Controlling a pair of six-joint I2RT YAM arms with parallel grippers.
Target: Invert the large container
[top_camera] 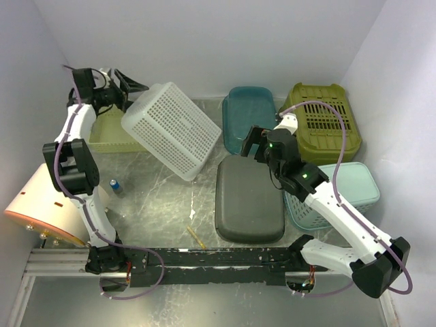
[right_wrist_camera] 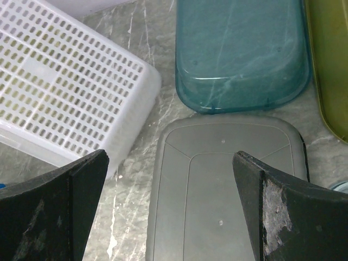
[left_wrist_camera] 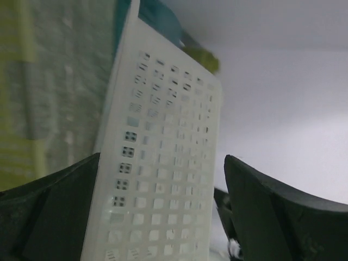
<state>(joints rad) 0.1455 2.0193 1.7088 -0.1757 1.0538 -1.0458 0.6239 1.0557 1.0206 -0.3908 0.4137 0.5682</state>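
The large white perforated container [top_camera: 174,129] stands tilted on its lower right edge, its upper left corner raised at the back left. It also shows in the left wrist view [left_wrist_camera: 163,163] and the right wrist view [right_wrist_camera: 65,98]. My left gripper [top_camera: 129,85] is at that raised corner. Its jaws are wide apart, with the container's wall between them [left_wrist_camera: 162,160]; the left finger [left_wrist_camera: 54,206] is against it and the right finger [left_wrist_camera: 272,212] stands clear. My right gripper [top_camera: 255,139] is open and empty [right_wrist_camera: 171,157] over a grey upturned tub [right_wrist_camera: 228,190].
The grey tub [top_camera: 248,197] lies in the middle. A teal tub [top_camera: 248,116], an olive basket [top_camera: 323,119] and a light blue basket [top_camera: 344,194] are to the right. A yellow-green tray [top_camera: 109,136] lies behind the white container. A small blue item [top_camera: 115,184] and a yellow stick [top_camera: 197,236] lie on the table.
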